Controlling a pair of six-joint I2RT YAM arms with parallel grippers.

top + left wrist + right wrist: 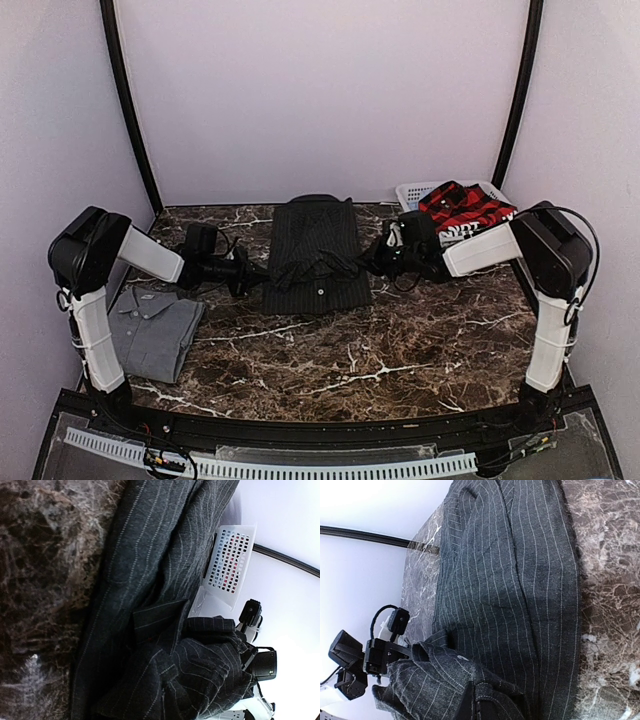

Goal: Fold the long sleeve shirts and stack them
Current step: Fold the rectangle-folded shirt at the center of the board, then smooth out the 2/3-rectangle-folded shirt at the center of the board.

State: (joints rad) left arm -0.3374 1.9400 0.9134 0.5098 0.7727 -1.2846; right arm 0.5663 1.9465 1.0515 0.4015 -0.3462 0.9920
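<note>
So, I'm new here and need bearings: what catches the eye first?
The black pinstripe shirt mid-table, the left gripper and right gripper each shut on its bunched cloth. Then the folded grey shirt at near left, and the red plaid shirt in the white basket at back right.

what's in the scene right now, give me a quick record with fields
grey shirt: folded, near left of table
pinstripe shirt: table centre, part bunched and lifted between both grippers
plaid shirt: heaped over white basket, far right
left gripper: shut on pinstripe shirt
right gripper: shut on pinstripe shirt
</note>
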